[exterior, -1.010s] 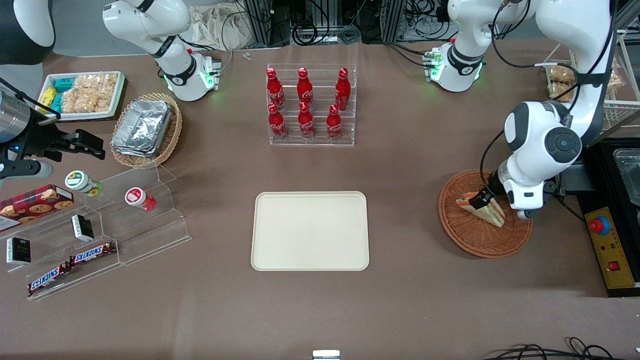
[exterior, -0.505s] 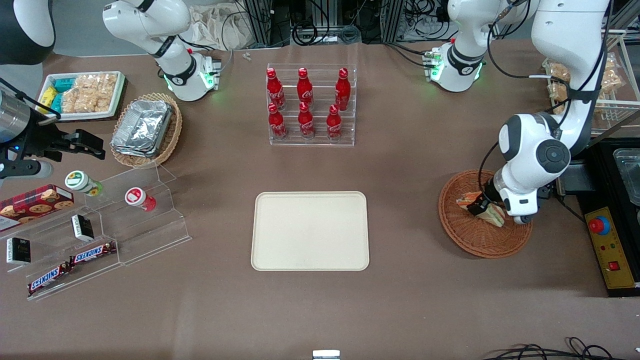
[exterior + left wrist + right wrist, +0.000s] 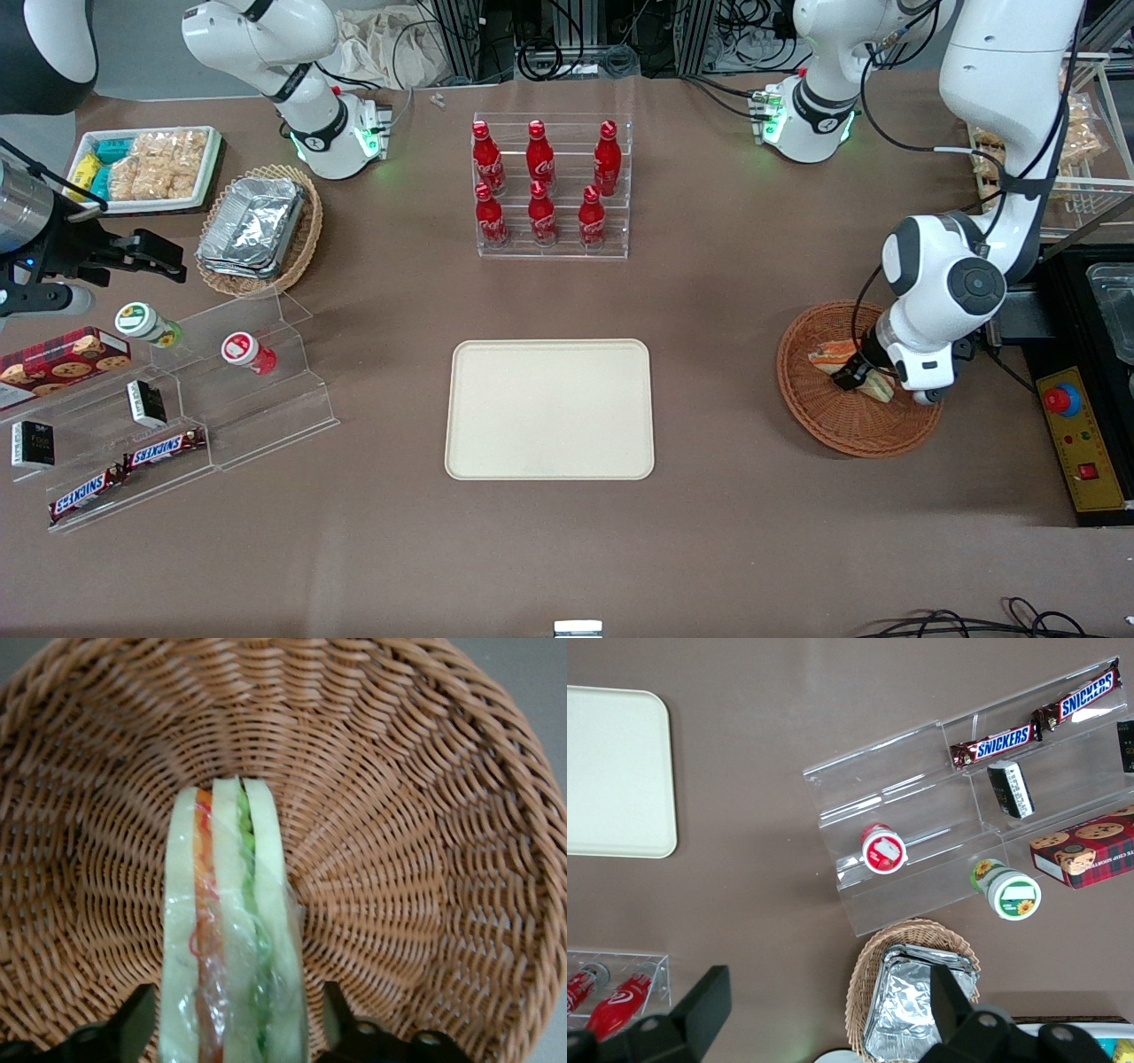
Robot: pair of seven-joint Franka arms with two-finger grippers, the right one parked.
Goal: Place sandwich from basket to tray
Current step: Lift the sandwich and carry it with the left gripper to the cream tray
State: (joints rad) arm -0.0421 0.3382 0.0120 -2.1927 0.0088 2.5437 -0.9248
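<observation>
Sandwich (image 3: 232, 930): lying in the basket (image 3: 828, 424), on the counter (image 3: 709, 292) toward the working arm's end.
Gripper (image 3: 856, 376): down inside the basket, over the sandwich.
Fingers (image 3: 137, 1028): spread, one on each flat side of the wedge, bread between them; not clamped.
Tray (image 3: 549, 409): well apart from the basket.

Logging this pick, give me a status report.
Gripper down in basket, fingers open astride sandwich. Sandwich not lifted. Tray bare, path unobstructed.
</observation>
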